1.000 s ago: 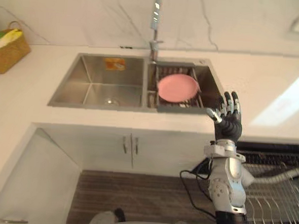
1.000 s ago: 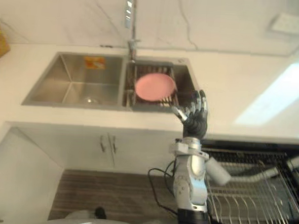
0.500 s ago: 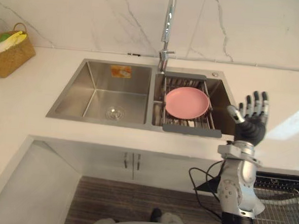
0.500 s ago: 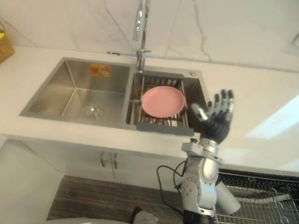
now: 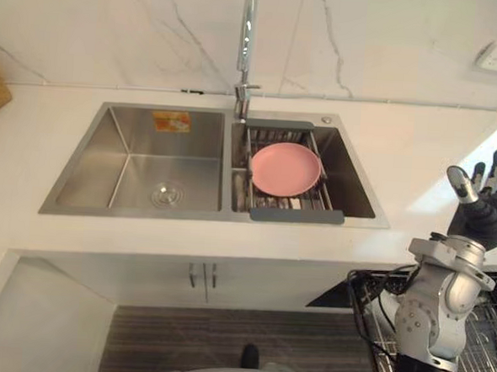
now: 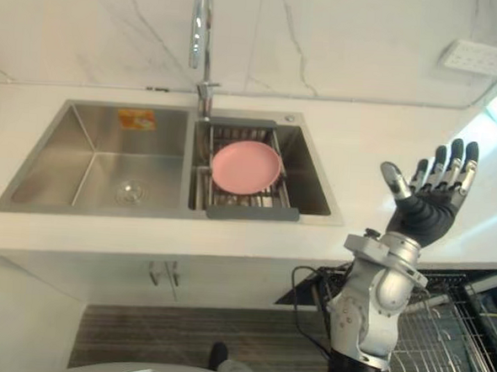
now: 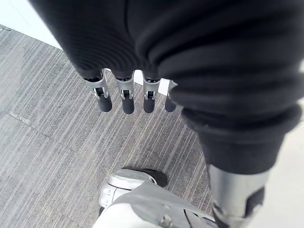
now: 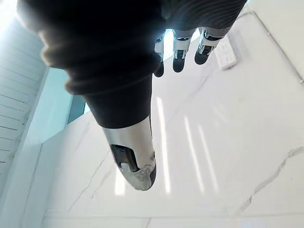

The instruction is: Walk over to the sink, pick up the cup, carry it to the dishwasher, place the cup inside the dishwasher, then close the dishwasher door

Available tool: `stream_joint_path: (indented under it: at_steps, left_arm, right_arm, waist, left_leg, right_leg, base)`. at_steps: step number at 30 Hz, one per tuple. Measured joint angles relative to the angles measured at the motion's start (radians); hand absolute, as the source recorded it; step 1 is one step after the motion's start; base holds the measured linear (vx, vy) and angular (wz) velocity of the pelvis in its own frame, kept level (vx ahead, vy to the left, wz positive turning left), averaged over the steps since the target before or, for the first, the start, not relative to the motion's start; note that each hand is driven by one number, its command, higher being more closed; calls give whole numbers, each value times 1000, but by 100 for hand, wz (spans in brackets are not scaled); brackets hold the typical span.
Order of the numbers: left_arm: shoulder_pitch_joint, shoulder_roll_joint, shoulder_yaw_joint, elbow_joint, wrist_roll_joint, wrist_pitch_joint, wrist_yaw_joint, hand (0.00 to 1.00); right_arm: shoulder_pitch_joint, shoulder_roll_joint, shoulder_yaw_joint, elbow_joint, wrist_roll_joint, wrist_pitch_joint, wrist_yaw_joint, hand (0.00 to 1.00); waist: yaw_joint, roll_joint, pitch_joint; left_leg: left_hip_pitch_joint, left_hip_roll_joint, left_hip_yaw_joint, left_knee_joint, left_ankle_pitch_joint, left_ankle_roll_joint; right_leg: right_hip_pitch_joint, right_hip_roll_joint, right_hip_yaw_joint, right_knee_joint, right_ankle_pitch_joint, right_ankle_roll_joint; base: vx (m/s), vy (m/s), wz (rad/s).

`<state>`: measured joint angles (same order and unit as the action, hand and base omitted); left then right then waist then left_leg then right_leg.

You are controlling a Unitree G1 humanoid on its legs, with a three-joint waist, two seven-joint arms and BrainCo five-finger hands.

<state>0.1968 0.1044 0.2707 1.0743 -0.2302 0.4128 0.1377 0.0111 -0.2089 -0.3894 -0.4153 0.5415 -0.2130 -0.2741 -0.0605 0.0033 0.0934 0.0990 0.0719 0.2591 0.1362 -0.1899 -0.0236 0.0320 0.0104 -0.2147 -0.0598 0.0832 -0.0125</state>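
The whole view is shifting as the robot steps, and the right hand (image 6: 426, 215) is now hovering further from the sink (image 5: 85, 166) than a second ago, with bare surface (image 5: 419, 150) between them. Its fingers are spreading wide apart and gripping nothing. The left hand (image 7: 124, 99) is hanging over the floor, fingers straight and also carrying nothing.

Well to the left of the right hand, the far basin is holding just its drain. The nearer basin is carrying a rack (image 5: 296, 215) with a pink plate (image 5: 285, 169) lying on it. I cannot tell where the cup is, so the pick-up is probably not starting yet. The dishwasher rack (image 6: 442, 337) is sitting pulled out just below the right hand.
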Motion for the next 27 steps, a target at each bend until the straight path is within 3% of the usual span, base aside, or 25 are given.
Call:
stream_joint_path:
  at_steps: [2, 3, 4, 6, 8, 9, 10, 11, 12, 13, 15, 17, 20, 23, 27]
  left_arm:
    - [-1, 0, -1, 9, -2, 0, 0, 0]
    - [-4, 1, 6, 7, -6, -1, 0, 0]
    - [-2, 1, 6, 2, -14, -3, 0, 0]
    - [6, -14, 9, 1, -24, -3, -1, 0]
    - [20, -30, 11, -2, -26, -2, -11, 0]
    - [27, -31, 11, -4, -31, -3, -15, 0]
    - [30, -32, 10, -4, -33, -3, -15, 0]
    - [35, -37, 7, -3, -36, -2, -15, 0]
    - [40, -37, 1, -3, -44, 2, -15, 0]
    - [47, -37, -1, -4, -44, 3, -15, 0]
    - [50, -15, -6, -3, -62, 13, -17, 0]
    - [47, -7, -5, -5, -62, 19, -19, 0]
    - [45, -4, 2, -5, -61, 33, -11, 0]
    - [47, 3, 2, -10, -60, 38, -14, 0]
    - [48, 3, 2, -27, -44, 37, -14, 0]
  right_arm:
    - [16, -2, -7, 0, -7, 3, -14, 0]
    - [27, 1, -6, 0, -23, 5, -24, 0]
    - [28, -3, -7, -1, -33, 5, -24, 0]
    - [28, -3, -7, -2, -38, 13, -23, 0]
    - [28, 3, -6, 0, -38, 21, -16, 0]
    - [34, 3, 2, 2, -38, 22, -9, 0]
    - [40, 0, 4, 1, -39, 23, -3, 0]
    - [53, -8, 4, 1, -41, 26, 5, 0]
    - [64, 0, 11, 9, -41, 38, 3, 0]
    - [66, 4, 22, 10, -41, 45, 3, 0]
    - [64, 3, 53, 6, -41, 46, 5, 0]
    - [61, 3, 49, 6, -40, 47, 11, 0]
    - [56, 3, 52, 12, -88, 92, 54, 0]
    - [43, 0, 55, 64, -179, 134, 95, 0]
    - [8, -71, 55, 163, -400, 165, 161, 0]
  waist:
    - [2, 10, 2]
    - [4, -2, 11]
    - [5, 5, 18]
    - [9, 16, 36]
    - [13, 31, 39]
    - [15, 31, 38]
    - [14, 37, 36]
    - [10, 61, 36]
    - [17, 59, 38]
    - [16, 51, 28]
    - [9, 3, 10]
    - [8, -7, 0]
    - [6, -12, -7]
    - [20, -24, -14]
    - [33, -28, -17]
  left_leg:
    - [-35, 36, 6, 133, -57, -17]
    - [-88, 54, 11, 301, -62, -24]
    - [-157, 83, 0, 477, -44, -18]
    - [-209, 96, -48, 643, -15, -45]
    - [-209, 83, -68, 589, -59, -53]
    - [-197, 70, -69, 450, -57, -49]
    - [-186, 68, -72, 361, -27, -50]
    - [-183, 75, -99, 221, 28, -54]
    - [-175, 73, -91, 189, 67, -36]
    - [-159, 56, -82, 156, 73, -26]
    - [-98, -19, -69, -26, 149, -1]
    - [-69, -54, -78, -149, 218, 11]
    - [-55, -80, -112, -214, 262, 24]
    - [-61, -90, -125, -214, 264, 33]
    - [-64, -92, -129, -214, 259, 33]
  right_leg:
    - [-1, 14, 7, 42, -45, -6]
    - [5, 8, 15, 61, -64, -9]
    - [17, 10, 29, 77, -76, -12]
    - [59, 8, 58, 79, -88, -15]
    - [80, -8, 92, 81, -94, -10]
    - [77, -23, 107, 83, -97, -3]
    - [72, -22, 116, 84, -98, 0]
    - [67, -9, 124, 83, -96, 11]
    - [69, -13, 144, 85, -93, 28]
    - [68, -25, 151, 82, -91, 32]
    - [52, -86, 146, 74, -86, 60]
    - [41, -109, 131, 64, -82, 74]
    - [39, -126, 91, 51, -79, 95]
    - [41, -130, 66, 49, -88, 106]
    - [41, -132, 58, 44, -93, 110]
  base:
    - [23, 10, -13]
    - [-2, 0, -23]
    - [0, 10, -27]
    - [25, 58, -47]
    - [26, 130, -61]
    - [-6, 106, -48]
    - [9, 161, -45]
    - [33, 199, -35]
    - [50, 216, -33]
    - [81, 200, -24]
    - [90, 147, 9]
    - [104, 103, 37]
    - [121, 75, 39]
    - [86, 13, 22]
    - [40, -6, 3]
